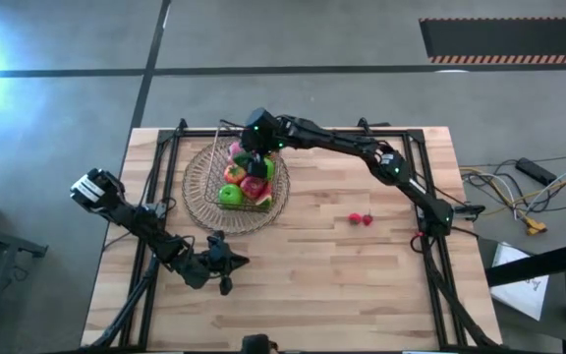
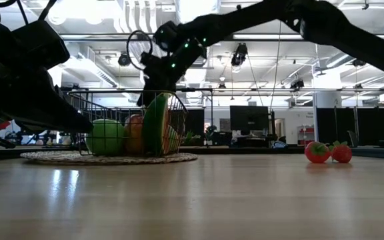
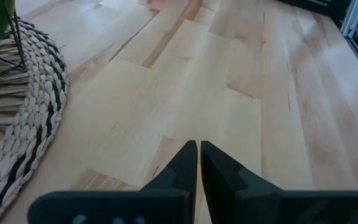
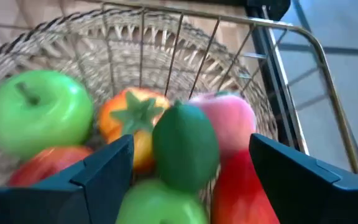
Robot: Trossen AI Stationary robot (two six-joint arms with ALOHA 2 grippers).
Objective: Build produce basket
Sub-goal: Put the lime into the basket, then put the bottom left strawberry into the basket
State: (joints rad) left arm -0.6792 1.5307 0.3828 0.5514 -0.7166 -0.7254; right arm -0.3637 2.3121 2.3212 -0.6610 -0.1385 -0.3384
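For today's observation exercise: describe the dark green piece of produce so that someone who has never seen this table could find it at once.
Find the round woven mat on the table's left half; the wire basket stands on it. Inside, between the right gripper's open fingers, lies the dark green piece. It is egg-shaped and plain deep green, darker than the bright green apples beside it.

Overhead looks down, low looks level — both share basket (image 1: 247,177).

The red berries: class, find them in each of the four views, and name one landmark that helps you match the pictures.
High view: red berries lie on bare table, right of the woven mat.
Low view: berries far right; mat left.
Left wrist view: not in it.
Right wrist view: not in it.
Shared landmark: the woven mat.
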